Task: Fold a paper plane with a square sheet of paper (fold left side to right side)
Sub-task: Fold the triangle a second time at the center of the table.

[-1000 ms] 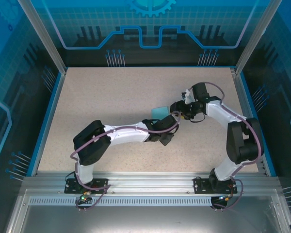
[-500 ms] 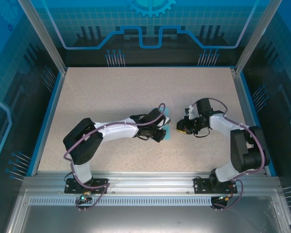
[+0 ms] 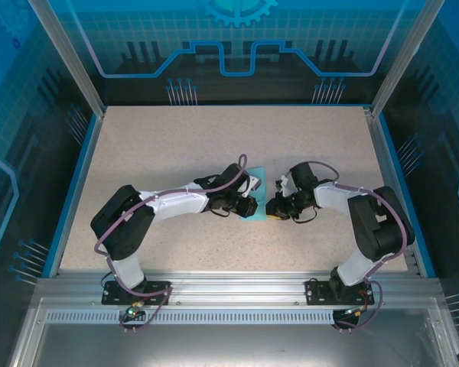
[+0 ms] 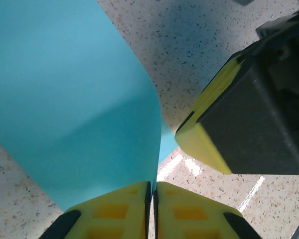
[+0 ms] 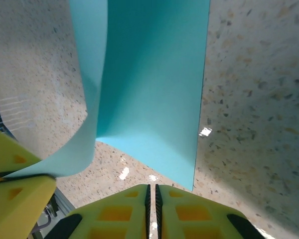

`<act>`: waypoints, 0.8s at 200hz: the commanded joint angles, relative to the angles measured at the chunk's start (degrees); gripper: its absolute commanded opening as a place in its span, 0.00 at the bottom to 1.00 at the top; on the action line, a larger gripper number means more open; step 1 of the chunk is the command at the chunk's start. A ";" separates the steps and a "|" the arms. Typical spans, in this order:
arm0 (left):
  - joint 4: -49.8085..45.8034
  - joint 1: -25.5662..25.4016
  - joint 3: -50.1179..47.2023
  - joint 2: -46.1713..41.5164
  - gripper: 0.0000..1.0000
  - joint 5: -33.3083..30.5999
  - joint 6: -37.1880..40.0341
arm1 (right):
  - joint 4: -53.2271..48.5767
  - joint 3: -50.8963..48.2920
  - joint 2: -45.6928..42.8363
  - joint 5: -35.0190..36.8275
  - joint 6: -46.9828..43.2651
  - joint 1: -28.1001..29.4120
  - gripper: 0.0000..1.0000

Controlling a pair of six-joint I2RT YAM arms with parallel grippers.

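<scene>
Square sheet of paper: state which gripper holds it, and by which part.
The left gripper pinches the square sheet of paper by its lifted, curled edge. The right gripper, shut beside it, apparently grips nothing.

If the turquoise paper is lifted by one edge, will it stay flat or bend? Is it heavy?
Probably floppy: the square sheet of paper bends in an arc from the table up to the left gripper, which pinches its edge. Likely very light: one small edge grip carries the raised part. Pushed, it may slide on that smooth table.
</scene>
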 commanded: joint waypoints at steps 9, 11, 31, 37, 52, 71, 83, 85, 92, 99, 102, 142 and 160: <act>-0.78 1.21 -0.19 -0.70 0.15 0.82 -0.43 | -1.02 2.22 2.99 2.87 0.36 1.63 0.13; -0.92 1.34 -0.12 -0.73 0.15 0.83 -0.29 | -1.21 2.28 3.17 3.00 0.31 1.68 0.13; -2.16 1.79 -0.01 -0.47 0.15 0.31 0.43 | -2.81 2.62 4.48 4.70 -0.21 2.04 0.13; -2.46 1.86 -0.01 -0.47 0.15 0.29 0.67 | -3.30 2.74 4.78 5.13 -0.38 2.08 0.13; -3.33 2.20 0.16 -0.23 0.15 -0.12 1.15 | -4.40 2.88 5.40 5.92 -0.89 2.13 0.13; -4.30 2.72 0.51 0.22 0.15 -0.27 2.00 | -5.82 3.38 5.89 6.97 -1.71 2.29 0.13; -4.74 2.99 0.77 0.59 0.15 -0.39 2.34 | -6.44 3.70 6.13 7.41 -2.23 2.31 0.13; -4.76 3.06 0.82 0.62 0.15 -0.38 2.38 | -6.54 3.75 6.11 7.43 -2.27 2.30 0.13; -4.98 3.30 1.02 0.87 0.15 -0.38 2.65 | -6.75 3.88 6.23 7.50 -2.41 2.39 0.13; -5.18 3.54 1.21 1.18 0.15 -0.54 2.83 | -6.82 3.91 6.30 7.53 -2.52 2.39 0.13; -5.27 3.56 1.42 1.40 0.15 -0.51 2.97 | -6.90 4.05 6.33 7.53 -2.50 2.45 0.13; -5.82 4.43 3.34 3.33 0.15 -0.20 3.59 | -7.76 4.63 6.60 7.71 -3.14 2.74 0.13; -6.09 4.64 4.07 4.21 0.15 -0.44 3.85 | -8.32 4.94 6.75 7.75 -3.44 2.74 0.13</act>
